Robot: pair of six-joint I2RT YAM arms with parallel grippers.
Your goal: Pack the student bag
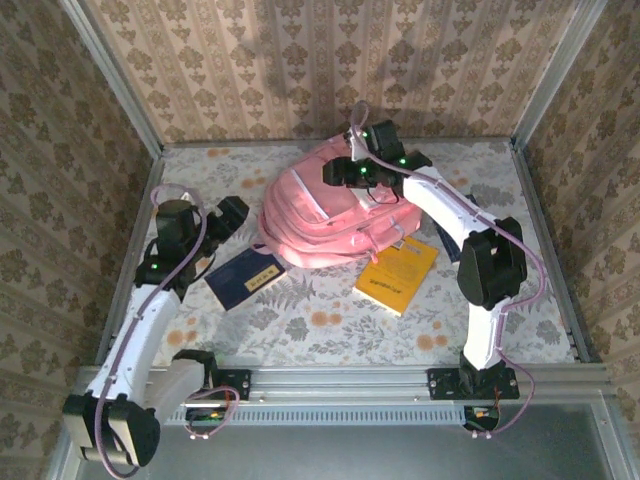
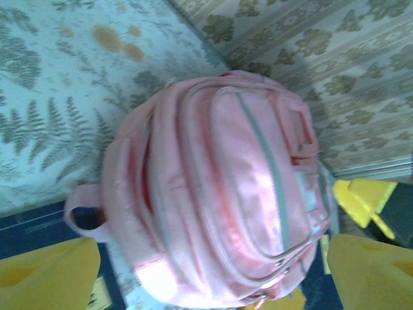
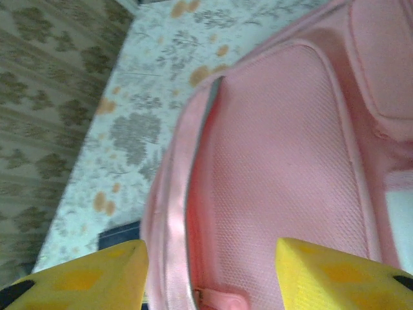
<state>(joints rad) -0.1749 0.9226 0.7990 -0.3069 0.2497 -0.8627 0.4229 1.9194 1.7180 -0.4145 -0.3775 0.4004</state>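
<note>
The student bag (image 1: 320, 215), a large pink backpack, lies in the middle of the table with its front pockets and grey strips up. My left gripper (image 1: 236, 212) hangs open just left of it; in the left wrist view the bag (image 2: 219, 187) lies ahead of the spread yellow fingertips (image 2: 51, 271) of the left gripper (image 2: 210, 281), apart from them. My right gripper (image 1: 342, 172) is over the bag's far top edge. It stands open (image 3: 213, 278) astride the bag's zip seam (image 3: 193, 213), with a pink zip pull (image 3: 219, 301) between the fingers.
A dark blue book (image 1: 243, 278) lies left of the bag and near my left gripper. A yellow book (image 1: 398, 272) lies at the bag's right front. Patterned walls and metal posts (image 1: 120, 90) close the table at the back and sides.
</note>
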